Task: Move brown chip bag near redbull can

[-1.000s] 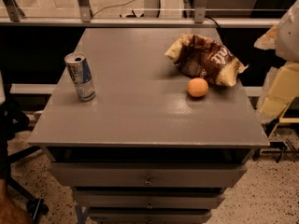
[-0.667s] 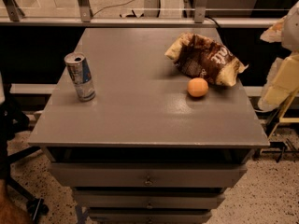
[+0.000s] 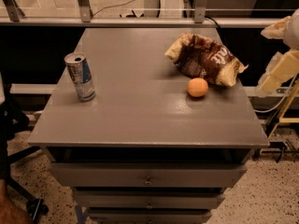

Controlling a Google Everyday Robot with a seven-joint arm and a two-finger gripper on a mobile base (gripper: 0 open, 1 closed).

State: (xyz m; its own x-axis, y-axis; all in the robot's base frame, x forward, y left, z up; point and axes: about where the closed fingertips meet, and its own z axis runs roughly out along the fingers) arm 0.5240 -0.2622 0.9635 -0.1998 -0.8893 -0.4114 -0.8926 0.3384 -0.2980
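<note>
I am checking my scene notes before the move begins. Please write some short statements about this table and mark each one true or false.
1. The redbull can stands upright near the left side of the table. True.
2. The brown chip bag touches the can. False: it lies far from the can, at the back right of the table.
3. An orange sits just in front of the bag. True.
4. The gripper is over the can. False: it is beyond the table's right edge, apart from the bag and far from the can.
</note>
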